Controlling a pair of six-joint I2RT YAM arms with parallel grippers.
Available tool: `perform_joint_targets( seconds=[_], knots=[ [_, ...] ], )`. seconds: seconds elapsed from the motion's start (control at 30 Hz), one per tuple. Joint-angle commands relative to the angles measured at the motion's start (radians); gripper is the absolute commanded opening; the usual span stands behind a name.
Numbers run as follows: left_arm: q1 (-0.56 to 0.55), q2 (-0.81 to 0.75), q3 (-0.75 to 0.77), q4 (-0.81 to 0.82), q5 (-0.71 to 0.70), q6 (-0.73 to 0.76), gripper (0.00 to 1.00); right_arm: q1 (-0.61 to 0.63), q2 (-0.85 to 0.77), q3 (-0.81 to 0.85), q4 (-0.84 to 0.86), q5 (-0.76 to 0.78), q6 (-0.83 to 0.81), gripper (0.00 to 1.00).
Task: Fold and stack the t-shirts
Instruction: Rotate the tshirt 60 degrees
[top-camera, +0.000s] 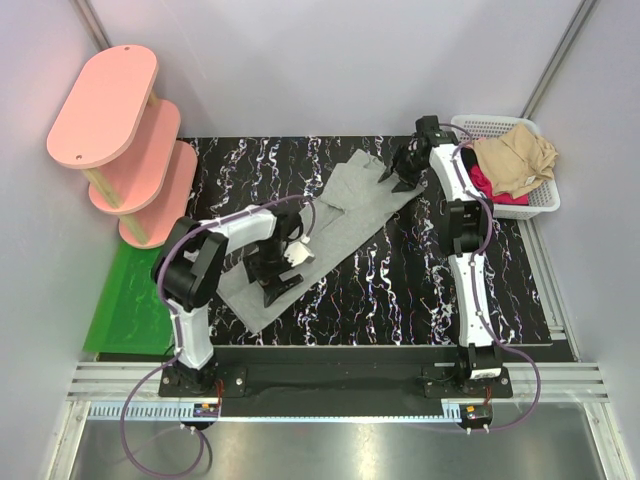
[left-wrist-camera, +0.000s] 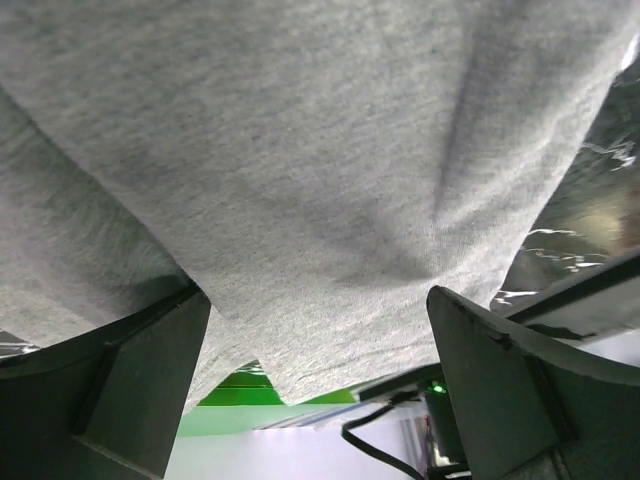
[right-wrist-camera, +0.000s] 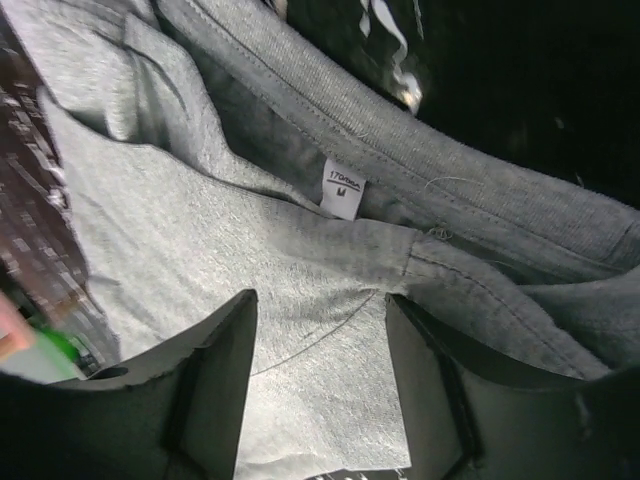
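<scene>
Marbled table (top-camera: 400, 290), grey t-shirt (top-camera: 350, 205) under left end effector (top-camera: 280, 283) and right end effector (top-camera: 398, 175), both released

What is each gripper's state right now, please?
Left gripper: open, fingers wide over the grey t-shirt.
Right gripper: fingers straddle the grey t-shirt; part open.

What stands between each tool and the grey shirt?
Nothing visible. The left tool is over the near end of the grey shirt, the right tool at its collar end; both wrist views show only its cloth ahead.
</scene>
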Motion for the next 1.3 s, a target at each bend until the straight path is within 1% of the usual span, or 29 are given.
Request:
perform_joint_targets(
  seconds=[0.0,0.03,0.13,0.17,0.27,0.4,0.5,0.57,0.6,0.67,0.7,0.73,0.77,0.8,0.83,0.87,0.9,0.93,0.97,1.0,1.03,1.07,1.1,1.13,1.17,1.2,1.23,1.27],
  knots=[
    [-0.009,0.074,0.049,-0.006,0.159,-0.030,0.99,-0.046,0.139,0.115,0.043,-0.105,0.038,0.61],
    [-0.012,0.085,0.057,-0.006,0.170,-0.031,0.99,-0.055,0.145,0.112,0.090,-0.188,0.055,0.61],
    [-0.026,0.091,0.099,-0.007,0.224,-0.035,0.99,-0.078,0.147,0.080,0.202,-0.286,0.104,0.63],
    [-0.031,0.094,0.112,-0.019,0.262,-0.033,0.99,-0.082,0.144,0.080,0.224,-0.297,0.109,0.63],
    [-0.051,0.094,0.165,-0.042,0.314,-0.027,0.99,-0.093,0.138,0.093,0.304,-0.324,0.121,0.63],
    [-0.060,0.062,0.227,-0.075,0.345,-0.033,0.99,-0.098,0.136,0.116,0.408,-0.379,0.167,0.64],
    [-0.059,0.005,0.263,-0.113,0.351,-0.035,0.99,-0.099,0.130,0.146,0.459,-0.433,0.184,0.64],
    [-0.059,-0.055,0.278,-0.142,0.350,-0.033,0.99,-0.098,0.096,0.152,0.465,-0.459,0.175,0.64],
    [-0.059,-0.078,0.292,-0.150,0.348,-0.033,0.99,-0.098,0.077,0.146,0.460,-0.447,0.160,0.68],
    [-0.051,-0.157,0.306,-0.162,0.331,-0.039,0.99,-0.086,-0.024,0.092,0.453,-0.413,0.097,0.75],
    [-0.045,-0.191,0.318,-0.157,0.324,-0.056,0.99,-0.072,-0.066,0.072,0.410,-0.340,0.063,0.95],
    [-0.023,-0.261,0.326,-0.151,0.292,-0.070,0.99,-0.055,-0.151,0.058,0.372,-0.286,0.019,1.00],
    [-0.010,-0.300,0.333,-0.127,0.264,-0.085,0.99,-0.006,-0.198,0.017,0.332,-0.224,-0.068,1.00],
    [0.007,-0.341,0.341,-0.106,0.238,-0.120,0.99,0.022,-0.244,-0.012,0.275,-0.094,-0.110,1.00],
    [0.055,-0.434,0.340,-0.057,0.187,-0.139,0.99,0.052,-0.340,-0.047,0.249,-0.020,-0.148,1.00],
    [0.087,-0.481,0.329,-0.036,0.181,-0.146,0.99,0.087,-0.389,-0.131,0.229,0.057,-0.202,1.00],
    [0.157,-0.562,0.326,-0.023,0.178,-0.157,0.99,0.152,-0.440,-0.185,0.215,0.194,-0.219,1.00],
    [0.194,-0.599,0.318,-0.009,0.153,-0.165,0.99,0.198,-0.538,-0.240,0.210,0.278,-0.237,1.00],
    [0.231,-0.637,0.283,0.022,0.141,-0.165,0.99,0.245,-0.583,-0.352,0.206,0.377,-0.280,1.00],
    [0.300,-0.708,0.259,0.036,0.132,-0.153,0.99,0.366,-0.629,-0.412,0.209,0.579,-0.305,1.00],
    [0.334,-0.740,0.231,0.056,0.126,-0.140,0.99,0.428,-0.707,-0.470,0.213,0.672,-0.323,1.00],
    [0.366,-0.769,0.173,0.060,0.129,-0.128,0.99,0.486,-0.742,-0.583,0.218,0.741,-0.355,1.00],
    [0.432,-0.817,0.140,0.063,0.138,-0.104,0.99,0.555,-0.775,-0.642,0.233,0.819,-0.354,1.00],
    [0.464,-0.837,0.107,0.080,0.156,-0.096,0.99,0.662,-0.831,-0.696,0.239,0.834,-0.354,1.00],
    [0.498,-0.859,0.040,0.091,0.174,-0.093,0.99,0.718,-0.855,-0.791,0.248,0.840,-0.316,1.00],
    [0.577,-0.894,0.007,0.102,0.205,-0.084,0.99,0.758,-0.876,-0.833,0.253,0.820,-0.292,1.00],
    [0.616,-0.909,-0.024,0.138,0.252,-0.082,0.99,0.849,-0.910,-0.873,0.258,0.822,-0.275,1.00],
    [0.654,-0.925,-0.083,0.158,0.273,-0.085,0.99,0.902,-0.919,-0.938,0.265,0.861,-0.262,1.00]
  ],
)
